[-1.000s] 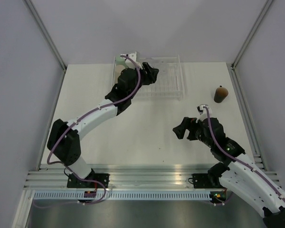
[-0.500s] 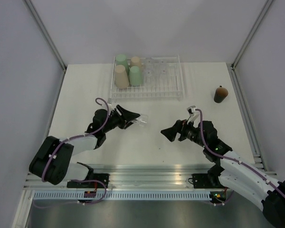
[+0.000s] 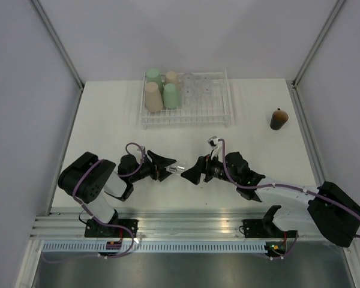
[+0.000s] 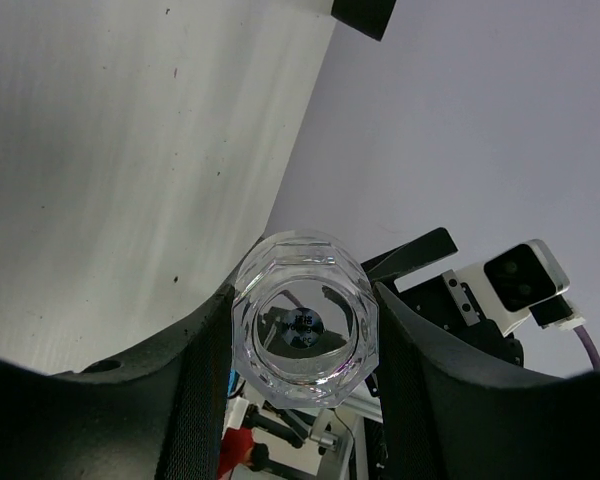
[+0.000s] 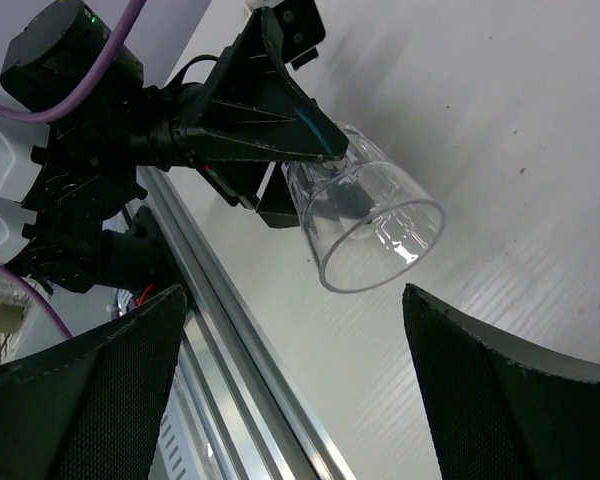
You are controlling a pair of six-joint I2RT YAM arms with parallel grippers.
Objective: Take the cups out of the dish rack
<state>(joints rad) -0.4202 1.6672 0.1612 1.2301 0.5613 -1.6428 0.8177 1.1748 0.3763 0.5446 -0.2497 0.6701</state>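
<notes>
My left gripper (image 3: 168, 166) is shut on a small clear cup (image 3: 176, 168) and holds it sideways low over the table's near middle. In the left wrist view the cup (image 4: 305, 330) sits base-first between my fingers. My right gripper (image 3: 191, 173) is open and empty, facing the cup's open mouth (image 5: 380, 245) from just to its right, apart from it. The white wire dish rack (image 3: 219, 115) stands at the back. It holds two green tumblers (image 3: 171, 95) and two beige tumblers (image 3: 153, 96) at its left end. A dark brown cup (image 3: 278, 119) stands on the table at the right.
Faint clear cups (image 3: 198, 90) show in the rack's middle. The aluminium rail (image 3: 186, 219) runs along the near edge just below both grippers and shows in the right wrist view (image 5: 250, 350). Grey walls close in the table on three sides.
My left arm has come from the rack to the table's near middle with the clear cup in its gripper. My right gripper has moved left and now faces the cup closely.
</notes>
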